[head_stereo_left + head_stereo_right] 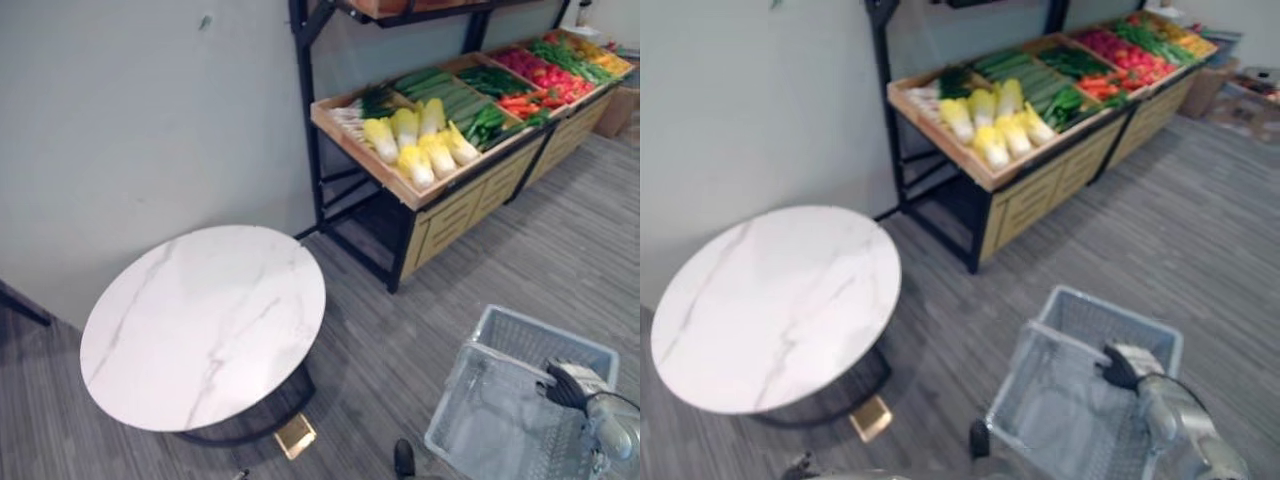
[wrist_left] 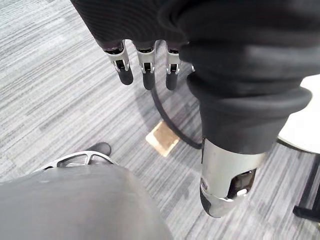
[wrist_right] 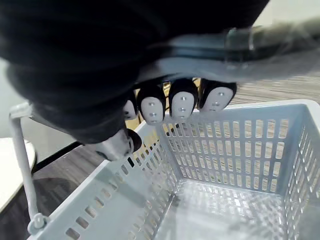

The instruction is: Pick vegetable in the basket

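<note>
A pale grey plastic basket (image 1: 545,335) hangs low at my right side, and nothing lies in it. My right hand (image 1: 575,385) is shut on its handle (image 3: 260,42), fingers (image 3: 182,102) curled over the bar above the slotted wall (image 3: 240,150). The vegetables lie on a wooden display stand (image 1: 440,190) further ahead to the right: yellow-white cabbages (image 1: 420,140), green cucumbers (image 1: 440,90), orange carrots (image 1: 520,103), red peppers (image 1: 545,72). My left hand (image 2: 225,75) hangs open over the grey floor, its fingers (image 2: 145,65) straight and holding nothing.
A round white marble table (image 1: 205,325) on a dark base stands ahead on my left, close to the grey wall. Grey striped floor runs between the table and the stand. The stand's black metal frame (image 1: 310,150) rises at its near corner.
</note>
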`<state>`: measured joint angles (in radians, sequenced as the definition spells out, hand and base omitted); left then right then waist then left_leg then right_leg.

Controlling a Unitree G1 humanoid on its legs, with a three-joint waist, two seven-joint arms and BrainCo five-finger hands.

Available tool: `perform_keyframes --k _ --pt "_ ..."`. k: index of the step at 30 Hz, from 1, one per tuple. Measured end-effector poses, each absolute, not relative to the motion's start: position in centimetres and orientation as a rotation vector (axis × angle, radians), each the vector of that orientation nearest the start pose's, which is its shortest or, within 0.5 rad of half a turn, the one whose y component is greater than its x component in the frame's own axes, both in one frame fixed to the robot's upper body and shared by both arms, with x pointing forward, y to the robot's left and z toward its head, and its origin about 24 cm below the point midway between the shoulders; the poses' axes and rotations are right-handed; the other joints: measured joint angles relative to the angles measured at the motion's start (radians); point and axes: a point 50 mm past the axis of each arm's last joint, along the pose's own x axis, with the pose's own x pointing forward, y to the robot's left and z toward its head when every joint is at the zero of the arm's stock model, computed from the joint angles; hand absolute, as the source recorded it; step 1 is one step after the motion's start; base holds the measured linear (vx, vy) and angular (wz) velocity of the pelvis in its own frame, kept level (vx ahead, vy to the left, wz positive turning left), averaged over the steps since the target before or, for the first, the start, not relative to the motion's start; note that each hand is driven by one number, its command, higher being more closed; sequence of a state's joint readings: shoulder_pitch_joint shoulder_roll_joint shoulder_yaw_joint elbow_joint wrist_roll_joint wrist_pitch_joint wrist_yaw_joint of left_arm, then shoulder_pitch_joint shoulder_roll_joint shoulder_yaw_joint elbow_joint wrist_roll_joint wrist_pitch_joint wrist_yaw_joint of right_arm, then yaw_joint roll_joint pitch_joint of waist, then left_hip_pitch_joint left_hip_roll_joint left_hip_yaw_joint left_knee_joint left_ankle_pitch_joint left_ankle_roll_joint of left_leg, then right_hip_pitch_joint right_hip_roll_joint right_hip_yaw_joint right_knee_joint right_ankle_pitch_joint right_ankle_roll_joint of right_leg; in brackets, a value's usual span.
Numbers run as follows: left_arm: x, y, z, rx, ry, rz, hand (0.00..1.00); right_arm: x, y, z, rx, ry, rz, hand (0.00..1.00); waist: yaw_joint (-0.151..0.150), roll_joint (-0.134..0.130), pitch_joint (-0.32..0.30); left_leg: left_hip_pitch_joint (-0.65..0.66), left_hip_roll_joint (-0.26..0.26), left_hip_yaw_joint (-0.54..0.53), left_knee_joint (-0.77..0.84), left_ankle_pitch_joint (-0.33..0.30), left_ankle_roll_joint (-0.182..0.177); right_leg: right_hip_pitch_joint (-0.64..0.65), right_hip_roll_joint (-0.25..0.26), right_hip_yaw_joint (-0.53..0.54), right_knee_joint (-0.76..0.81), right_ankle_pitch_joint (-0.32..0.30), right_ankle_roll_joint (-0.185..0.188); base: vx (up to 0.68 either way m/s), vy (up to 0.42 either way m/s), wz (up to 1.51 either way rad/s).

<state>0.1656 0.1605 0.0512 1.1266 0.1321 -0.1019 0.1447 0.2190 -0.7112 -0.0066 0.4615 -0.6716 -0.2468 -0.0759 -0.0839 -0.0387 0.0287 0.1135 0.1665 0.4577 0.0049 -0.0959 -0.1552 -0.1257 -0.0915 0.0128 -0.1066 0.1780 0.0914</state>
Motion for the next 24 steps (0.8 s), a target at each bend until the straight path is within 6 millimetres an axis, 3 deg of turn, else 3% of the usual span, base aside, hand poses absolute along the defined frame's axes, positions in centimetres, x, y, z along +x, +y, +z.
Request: perform_keyframes --k 9,11,14,17,19,20,21,22,23,24 --pt "3.5 21.8 -16.7 0.313 1.217 0.155 0.0 12.7 -37.5 -3.6 -1.345 0.719 0.012 1.0 -0.056 0.041 -0.021 0.034 -0.01 0.073 0.02 -0.046 -0.002 0.007 0.001 0.064 0.001 -0.004 0.004 0.0 0.011 -0.23" --pt "3.7 21.6 -16.8 0.316 1.213 0.147 0.0 11.9 -38.3 -3.6 -1.341 0.757 -0.028 1.0 -0.058 0.047 -0.017 0.037 -0.009 0.083 0.029 -0.054 -0.002 0.006 0.003 0.072 0.001 -0.004 0.004 -0.01 -0.018 -0.18" --pt "4.1 21.3 -16.8 0.314 1.201 0.139 0.0 11.2 -39.3 -3.3 -1.337 0.782 -0.114 1.0 -0.086 0.067 -0.008 0.028 -0.004 0.084 0.041 -0.064 -0.004 -0.018 0.006 0.071 0.045 -0.026 0.004 0.0 0.0 0.0" --pt "5.2 21.2 -16.7 0.316 1.176 0.14 0.0 10.7 -39.3 -3.6 -1.285 0.796 -0.194 1.0 -0.107 0.084 0.011 0.026 0.012 0.091 0.06 -0.078 -0.017 -0.078 0.028 0.07 0.172 -0.093 -0.005 0.0 -0.046 -0.08" --pt "5.5 21.1 -16.6 0.3 1.167 0.166 0.0 10.7 -38.9 -3.9 -1.256 0.783 -0.225 1.0 -0.104 0.114 0.032 0.025 0.054 0.137 0.122 -0.128 -0.045 -0.147 0.049 0.049 0.338 -0.167 -0.045 0.06 -0.074 -0.5" --pt "5.1 20.9 -16.7 0.281 1.178 0.195 0.0 10.9 -38.7 -3.9 -1.255 0.77 -0.225 1.0 -0.102 0.133 0.043 0.033 0.096 0.171 0.189 -0.154 -0.077 -0.205 0.072 0.009 0.551 -0.255 -0.069 0.16 -0.126 -0.59" --pt "4.4 21.1 -16.7 0.287 1.191 0.206 0.0 10.7 -38.3 -4.3 -1.24 0.77 -0.227 1.0 -0.104 0.122 0.05 0.025 0.13 0.165 0.304 -0.153 -0.08 -0.204 0.077 -0.006 0.649 -0.327 -0.08 0.23 -0.266 -0.64" --pt "4.5 22.0 -16.5 0.299 1.184 0.241 0.0 10.3 -37.5 -5.1 -1.199 0.778 -0.222 1.0 -0.097 0.081 0.064 -0.054 0.174 0.114 0.568 -0.121 -0.035 -0.196 0.072 0.004 0.68 -0.434 -0.098 0.15 -0.296 -0.54" --pt "5.1 21.8 -16.5 0.289 1.174 0.248 0.0 10.1 -37.4 -5.2 -1.193 0.783 -0.225 1.0 -0.09 0.087 0.076 -0.101 0.202 0.044 0.686 -0.079 0.041 -0.19 0.09 0.007 0.684 -0.445 -0.108 0.15 -0.368 -0.95" --pt "5.4 21.6 -16.5 0.26 1.163 0.276 0.0 10.4 -37.2 -5.3 -1.185 0.776 -0.225 1.0 -0.051 0.1 0.099 -0.196 0.209 -0.089 0.841 0.077 0.131 -0.162 0.124 0.057 0.667 -0.448 -0.116 0.22 -0.311 -1.26"
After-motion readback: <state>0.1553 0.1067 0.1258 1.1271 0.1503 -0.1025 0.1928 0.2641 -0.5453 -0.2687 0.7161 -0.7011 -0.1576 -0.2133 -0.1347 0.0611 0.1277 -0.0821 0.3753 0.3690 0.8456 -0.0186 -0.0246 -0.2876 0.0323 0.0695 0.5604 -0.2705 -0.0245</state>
